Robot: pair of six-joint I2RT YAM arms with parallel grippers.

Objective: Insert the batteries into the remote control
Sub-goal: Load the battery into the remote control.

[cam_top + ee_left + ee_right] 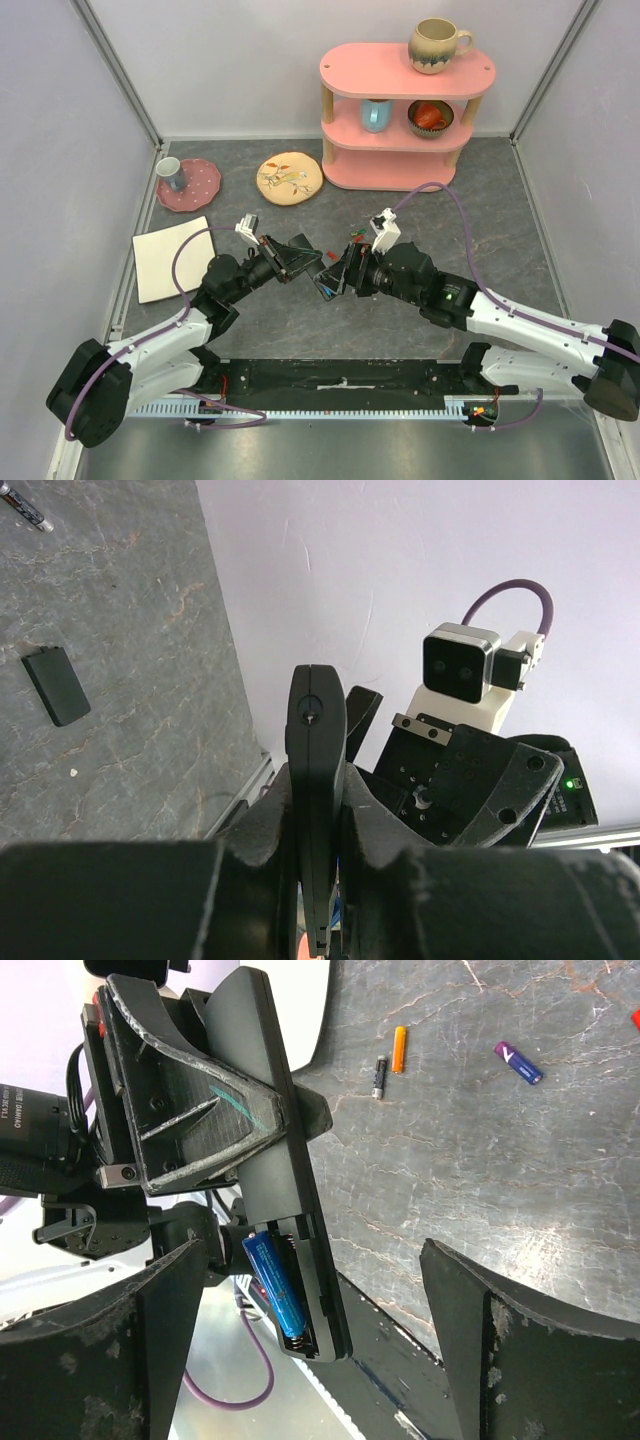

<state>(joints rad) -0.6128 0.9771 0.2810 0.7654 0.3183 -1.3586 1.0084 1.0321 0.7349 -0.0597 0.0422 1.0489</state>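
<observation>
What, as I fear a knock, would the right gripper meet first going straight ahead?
Most likely the long slim black plastic remote control, shut in the left gripper: its open bay with a blue cylindrical battery lies between the right gripper's spread fingers. Depth is unclear.

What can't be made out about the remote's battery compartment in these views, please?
Right wrist view: battery compartment slot beside the blue battery is shadowed; polarity marks too small.
Left wrist view: remote control edge-on, compartment facing away.
Top view: compartment partly covered by right end effector, too small for detail.
</observation>
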